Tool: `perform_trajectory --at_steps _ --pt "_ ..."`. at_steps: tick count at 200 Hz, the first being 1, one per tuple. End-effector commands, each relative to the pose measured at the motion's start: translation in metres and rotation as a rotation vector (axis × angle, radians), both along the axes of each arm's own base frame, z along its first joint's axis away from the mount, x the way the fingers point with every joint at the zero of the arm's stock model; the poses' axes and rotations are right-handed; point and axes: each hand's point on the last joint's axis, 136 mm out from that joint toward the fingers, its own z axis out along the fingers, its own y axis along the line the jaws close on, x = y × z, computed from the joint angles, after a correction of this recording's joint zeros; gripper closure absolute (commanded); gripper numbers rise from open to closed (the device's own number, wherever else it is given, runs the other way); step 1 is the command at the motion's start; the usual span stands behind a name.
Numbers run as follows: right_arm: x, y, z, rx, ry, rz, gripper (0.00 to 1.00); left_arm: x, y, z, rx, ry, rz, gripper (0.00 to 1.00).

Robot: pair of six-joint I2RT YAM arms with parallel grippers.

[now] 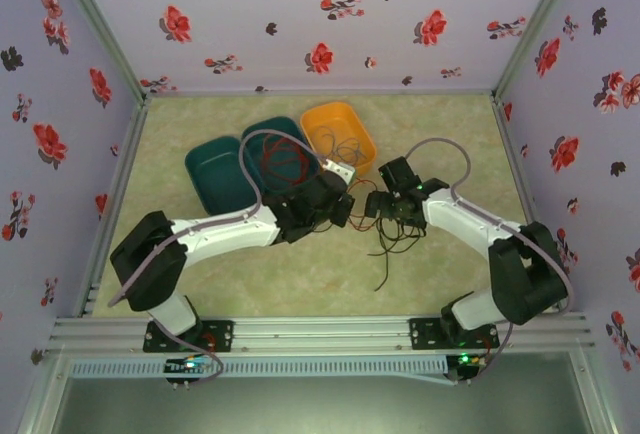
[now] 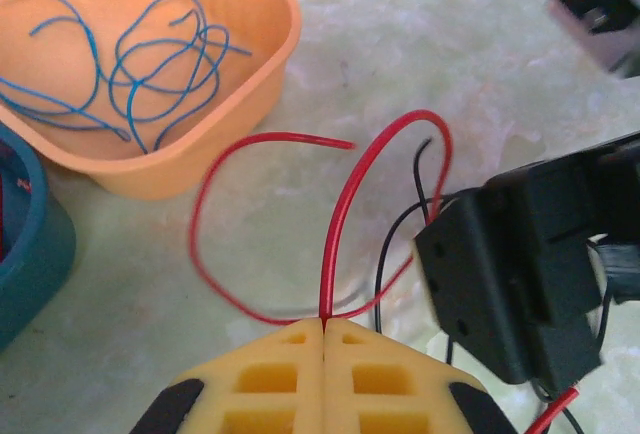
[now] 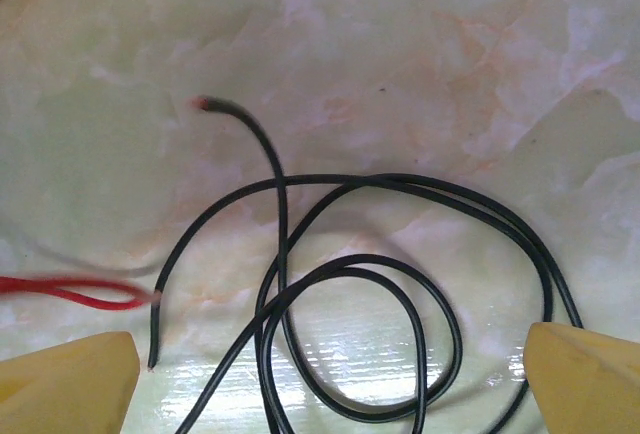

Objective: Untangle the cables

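While the left gripper [image 2: 323, 326] presses its yellow fingertips together on a red cable [image 2: 338, 216], that cable rises from the pinch in a tall arch. It then curls back in a wide loop over the table [image 2: 420, 44], its free end pointing toward the arch. Just to the right, the black cables [image 3: 380, 264] lie loosely coiled on the bare surface near the middle of the table, slightly toward its right edge. Several strands overlap, and in the top view 1 strand trails toward the near edge.

The right gripper [image 3: 325, 369] hangs over this coil with its jaws spread wide, 1 yellow finger on either side, gripping nothing. The right arm's black wrist housing [image 2: 520, 274] stands close beside the red arch and hides part of the black strands behind it.

Blue cables [image 2: 150, 64] lie tangled inside the orange tray. More red cables [image 1: 283, 162] lie in the middle teal tray [image 1: 262, 134], and a second teal tray [image 1: 205, 169] sits at its left. The 3 trays stand side by side toward the far edge.

The table is pale green-beige, marbled and glossy. Lavender walls [image 1: 300, 14] printed with red and dark flowers close 3 sides, and an aluminium rail [image 1: 320, 332] along the near edge carries both arm bases.
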Motion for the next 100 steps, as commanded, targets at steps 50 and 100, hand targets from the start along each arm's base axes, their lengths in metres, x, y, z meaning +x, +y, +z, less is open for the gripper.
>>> perform_trajectory --at_steps 50,100 --pt "0.006 0.002 -0.022 -0.016 0.032 -0.045 0.01 -0.006 0.006 0.056 -0.126 -0.225 -0.042 1.00" --pt "-0.010 -0.014 -0.038 -0.067 0.072 -0.078 0.01 -0.008 0.020 0.085 -0.149 -0.324 -0.036 1.00"
